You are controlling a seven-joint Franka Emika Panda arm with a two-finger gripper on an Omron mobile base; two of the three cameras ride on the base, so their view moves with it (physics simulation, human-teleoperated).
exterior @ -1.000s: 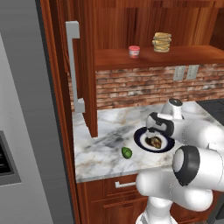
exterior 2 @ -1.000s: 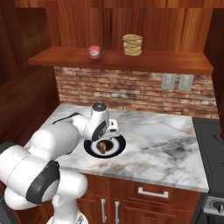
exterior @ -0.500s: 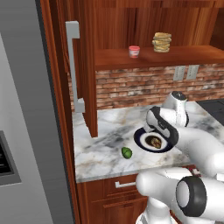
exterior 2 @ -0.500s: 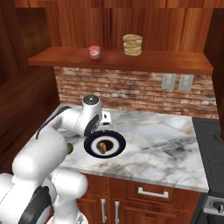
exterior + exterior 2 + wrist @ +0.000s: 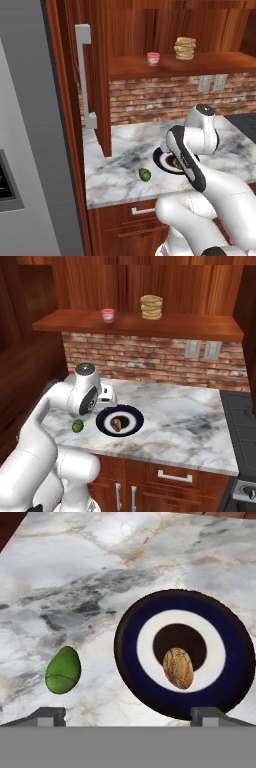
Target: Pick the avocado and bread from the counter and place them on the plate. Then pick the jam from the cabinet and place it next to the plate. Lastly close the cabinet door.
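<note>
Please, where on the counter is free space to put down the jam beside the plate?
The marble between the plate and the stove side is bare, likewise the strip behind it toward the brick wall. It is tighter on the other side, where the avocado lies and the arm hangs.

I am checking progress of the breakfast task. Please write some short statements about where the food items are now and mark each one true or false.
1. The small speckled brown bread lies on the round navy-rimmed plate. True.
2. The glossy green avocado is on the plate. False: it lies on the white marble counter, beside the plate.
3. The pinkish-red jam jar stands on the wooden cabinet shelf. True.
4. The jam jar stands on top of the stack of tan discs. False: they stand apart on the shelf.
</note>
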